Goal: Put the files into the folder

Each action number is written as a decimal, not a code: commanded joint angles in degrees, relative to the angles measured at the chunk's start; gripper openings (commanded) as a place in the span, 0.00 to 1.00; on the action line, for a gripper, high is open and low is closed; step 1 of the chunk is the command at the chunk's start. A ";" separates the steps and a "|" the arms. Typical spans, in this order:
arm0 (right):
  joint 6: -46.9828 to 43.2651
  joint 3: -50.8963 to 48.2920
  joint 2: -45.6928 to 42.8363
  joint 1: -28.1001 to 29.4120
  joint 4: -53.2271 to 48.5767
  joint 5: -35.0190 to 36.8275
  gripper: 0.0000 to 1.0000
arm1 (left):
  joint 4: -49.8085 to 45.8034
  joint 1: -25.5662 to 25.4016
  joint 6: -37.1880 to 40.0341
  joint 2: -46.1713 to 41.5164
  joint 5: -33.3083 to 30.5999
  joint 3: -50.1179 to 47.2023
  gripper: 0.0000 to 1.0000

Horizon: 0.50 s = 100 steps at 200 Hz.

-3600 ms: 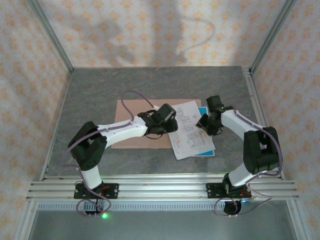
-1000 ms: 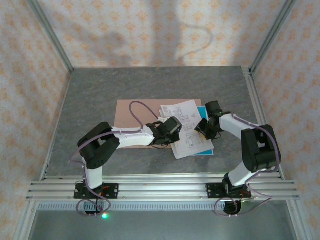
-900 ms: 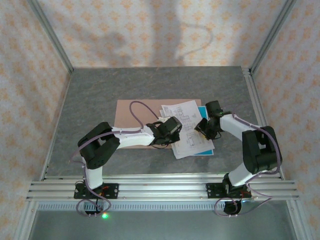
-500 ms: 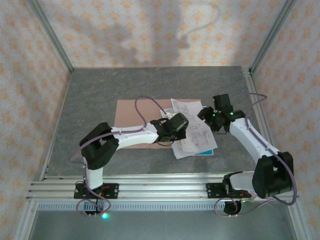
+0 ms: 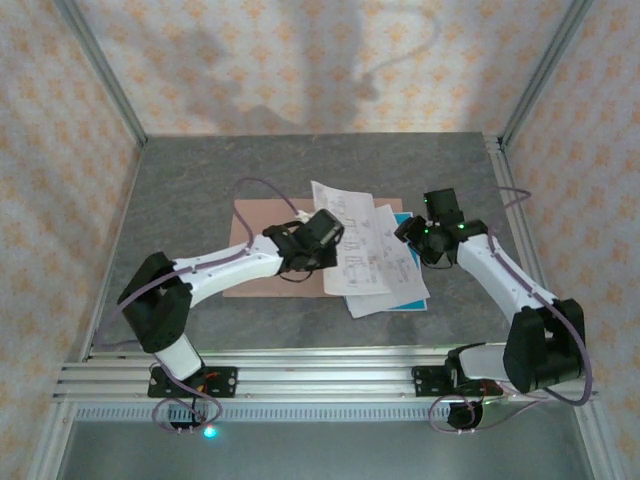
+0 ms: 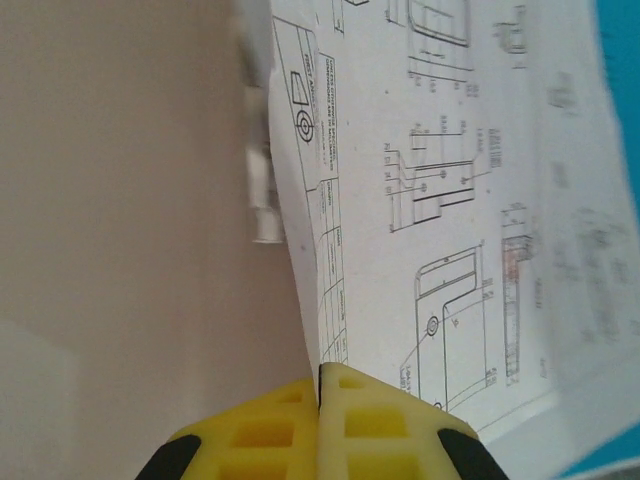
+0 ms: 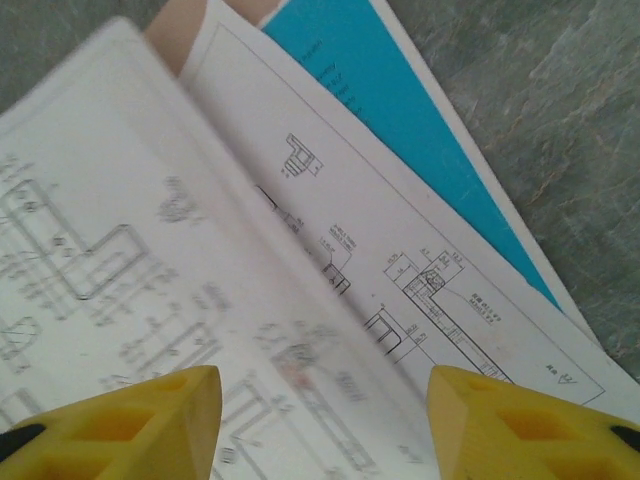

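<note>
1. The files (image 5: 385, 285) lie as a fanned pile over the right end of the folder (image 5: 262, 225). They spill past its near and right edges onto the grey table (image 5: 200, 170).
2. The pile's long axis runs away from my bases, with the far end leaning left. The folder lies flat, its long axis running left to right.
3. My left gripper (image 6: 320, 395) has its yellow pads pressed together on the long left edge of the top sheet (image 6: 440, 200), pinching it. The folder's card lies just left of that edge, with its blurred metal fastener (image 6: 258, 170) beside the paper.
4. My right gripper (image 7: 320, 425) hangs over the pile at the folder's right end, fingertips (image 7: 140, 410) spread wide with paper between them.
5. The sheets carry black line drawings of parts, with title blocks. The lettering is too small to read.
6. A teal-blue sheet (image 7: 400, 110) sits low in the pile, showing along its right side, away from the folder.
</note>
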 commanded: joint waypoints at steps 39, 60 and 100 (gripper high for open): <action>-1.41 6.36 10.70 6.19 6.17 -4.57 0.53 | -9.42 6.03 8.66 -2.61 -4.90 -6.70 0.00; -2.00 10.74 16.24 8.97 7.31 -5.30 0.53 | -10.36 7.30 9.83 -1.55 -6.38 -6.88 0.00; -2.72 19.81 27.19 12.93 6.59 -5.05 0.51 | -11.70 8.11 11.55 0.27 -8.23 -5.37 0.00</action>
